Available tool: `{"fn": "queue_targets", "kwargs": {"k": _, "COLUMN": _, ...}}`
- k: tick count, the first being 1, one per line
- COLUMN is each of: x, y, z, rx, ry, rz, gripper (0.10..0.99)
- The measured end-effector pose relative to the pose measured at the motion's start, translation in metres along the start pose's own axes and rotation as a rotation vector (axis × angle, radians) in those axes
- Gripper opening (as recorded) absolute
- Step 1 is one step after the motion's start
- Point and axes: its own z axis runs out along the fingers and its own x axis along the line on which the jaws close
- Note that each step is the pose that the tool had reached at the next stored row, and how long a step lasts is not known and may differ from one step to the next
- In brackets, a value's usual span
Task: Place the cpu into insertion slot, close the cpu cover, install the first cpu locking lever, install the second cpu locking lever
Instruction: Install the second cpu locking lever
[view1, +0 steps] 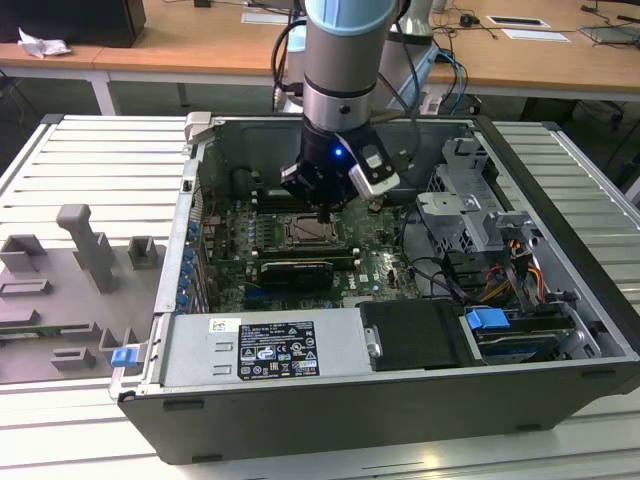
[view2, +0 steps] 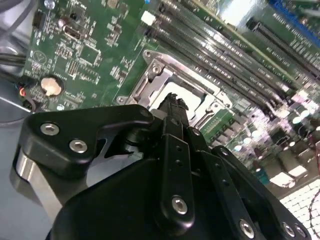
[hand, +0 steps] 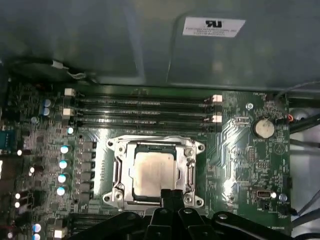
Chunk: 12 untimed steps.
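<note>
In the first wrist view the cpu (hand: 152, 170), a dull silver-beige square, sits in the insertion slot (hand: 118, 172) on the green board. The cpu cover (hand: 150, 144), a thin silver frame, lies flat around it, and the chip shows through its window. My gripper (hand: 172, 196) is shut with nothing between its fingers, its black tips just over the socket's edge. In the second wrist view the gripper (view2: 172, 102) points down at the silver cover (view2: 167, 67). In the exterior view the gripper (view1: 322, 212) hangs inside the open computer case over the socket (view1: 305, 233).
Long memory slots (hand: 145, 107) run beside the socket. A black graphics card (view1: 295, 272) lies in front of it, then the power supply (view1: 270, 350). A drive cage (view1: 470, 190) and cables (view1: 500, 270) fill the exterior view's right. Grey fixtures (view1: 70, 280) stand outside, at the left.
</note>
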Motion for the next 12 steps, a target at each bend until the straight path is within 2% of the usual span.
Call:
{"fn": "queue_targets", "kwargs": {"k": 2, "x": 0.0009, "y": -0.0128, "z": 0.0012, "rx": 0.0, "ry": 0.0008, "rz": -0.006, "gripper": 0.106}}
{"fn": "queue_targets", "kwargs": {"k": 5, "x": 0.0038, "y": -0.0241, "z": 0.0007, "rx": -0.001, "ry": 0.0009, "rz": -0.009, "gripper": 0.106}}
{"fn": "queue_targets", "kwargs": {"k": 7, "x": 0.0081, "y": -0.0268, "z": 0.001, "rx": -0.002, "ry": 0.0014, "rz": -0.012, "gripper": 0.106}}
{"fn": "queue_targets", "kwargs": {"k": 9, "x": 0.0226, "y": -0.0274, "z": 0.0016, "rx": -0.002, "ry": 0.0015, "rz": -0.014, "gripper": 0.106}}
{"fn": "queue_targets", "kwargs": {"k": 12, "x": 0.0372, "y": -0.0272, "z": 0.0042, "rx": -0.008, "ry": 0.0013, "rz": -0.015, "gripper": 0.106}}
